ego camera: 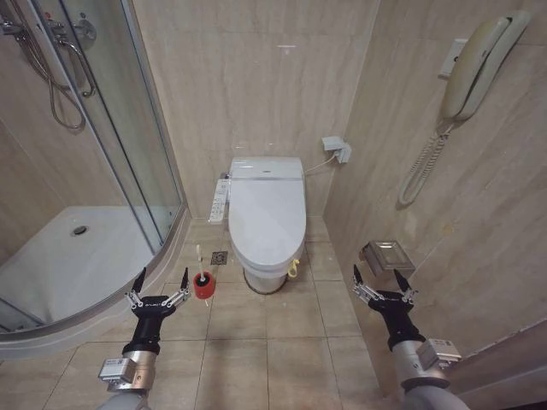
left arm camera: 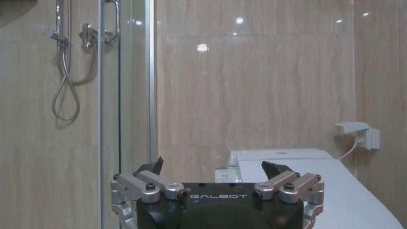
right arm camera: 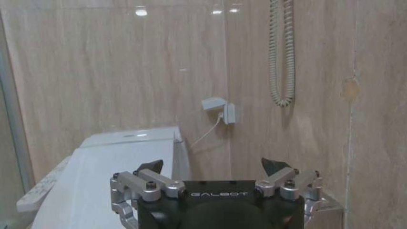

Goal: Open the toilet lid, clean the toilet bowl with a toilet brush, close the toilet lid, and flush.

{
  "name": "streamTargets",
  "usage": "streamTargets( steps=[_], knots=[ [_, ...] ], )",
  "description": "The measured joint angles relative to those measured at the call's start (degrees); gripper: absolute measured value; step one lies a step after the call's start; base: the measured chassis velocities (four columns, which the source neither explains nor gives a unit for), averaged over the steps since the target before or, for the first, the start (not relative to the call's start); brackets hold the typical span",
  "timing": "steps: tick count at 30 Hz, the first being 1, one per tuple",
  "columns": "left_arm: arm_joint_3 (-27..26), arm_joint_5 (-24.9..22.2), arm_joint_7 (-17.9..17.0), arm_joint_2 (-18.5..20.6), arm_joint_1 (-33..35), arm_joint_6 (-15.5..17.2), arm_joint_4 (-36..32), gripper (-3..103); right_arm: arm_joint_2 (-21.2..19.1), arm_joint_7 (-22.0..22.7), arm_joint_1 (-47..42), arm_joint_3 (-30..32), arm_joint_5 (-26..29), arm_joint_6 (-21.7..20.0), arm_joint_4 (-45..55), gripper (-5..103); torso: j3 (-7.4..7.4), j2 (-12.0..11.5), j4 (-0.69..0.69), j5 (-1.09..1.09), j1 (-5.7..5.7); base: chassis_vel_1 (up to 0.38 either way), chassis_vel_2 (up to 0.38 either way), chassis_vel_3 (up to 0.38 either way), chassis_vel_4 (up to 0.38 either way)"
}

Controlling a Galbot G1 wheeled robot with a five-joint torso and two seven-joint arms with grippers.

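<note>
- Right now I see the toilet lid [ego camera: 267, 218] down flat over the toilet bowl [ego camera: 266, 275], which sits at about 12 o'clock from me against the far tiled wall.
- At the lid's front right edge I can make out the small yellow loop tag [ego camera: 295, 268], hanging at roughly 5 o'clock off the lid.
- On the toilet's left flank is the side button panel [ego camera: 220, 202].
- My left hand [ego camera: 157, 286] hovers low at about 10 o'clock from me, fingers [ego camera: 137, 283] spread wide apart and nothing between them; in the left wrist view the same hand [left arm camera: 218, 168] shows both tips splayed, with the lid [left arm camera: 330, 188] beyond it.
- Just past that hand, at its 1 o'clock, the toilet brush [ego camera: 200, 263] stands upright in its red cup holder [ego camera: 203, 286] on the floor, left of the bowl's front and not touching the hand.
- My right hand [ego camera: 381, 283] hangs at about 2 o'clock from me, well apart from the toilet, fingers likewise spread and holding nothing; the right wrist view shows it [right arm camera: 213, 167] open too, with the lid [right arm camera: 111, 171] ahead.
- Near the right hand a metal paper holder [ego camera: 387, 255] is fixed to the right wall, and a wall phone [ego camera: 480, 64] hangs higher up.
- Over at my 10 o'clock stands the glass shower enclosure [ego camera: 102, 171].
</note>
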Motion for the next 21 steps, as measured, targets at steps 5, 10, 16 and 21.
streamTargets(
  steps=[5, 10, 16, 21],
  knots=[
    [0.0, 0.0, 0.0, 0.0, 0.0, 0.0, 0.0, 100, -0.28, 0.6, 0.33, 0.62, 0.73, 0.33, 0.04, 100, 0.0, 0.0, 0.0, 0.0, 0.0, 0.0, 0.0, 0.0, 0.0],
    [0.0, 0.0, 0.0, 0.0, 0.0, 0.0, 0.0, 100, -0.96, 1.19, 0.72, 0.79, 1.76, 0.16, -0.66, 100, 0.0, 0.0, 0.0, 0.0, 0.0, 0.0, 0.0, 0.0, 0.0],
    [0.0, 0.0, 0.0, 0.0, 0.01, 0.0, 0.0, 100, -0.94, 0.57, 0.94, 0.05, 1.65, 0.87, -1.4, 100, 0.0, 0.0, 0.0, 0.0, 0.0, 0.0, 0.0, 0.0, 0.0],
    [0.0, 0.0, 0.0, 0.0, 0.01, 0.0, 0.0, 100, -0.66, 0.45, 0.94, -0.44, 1.78, 0.87, -1.32, 100, 0.0, 0.0, 0.0, 0.0, -0.01, 0.0, 0.0, 0.0, 0.0]
  ],
)
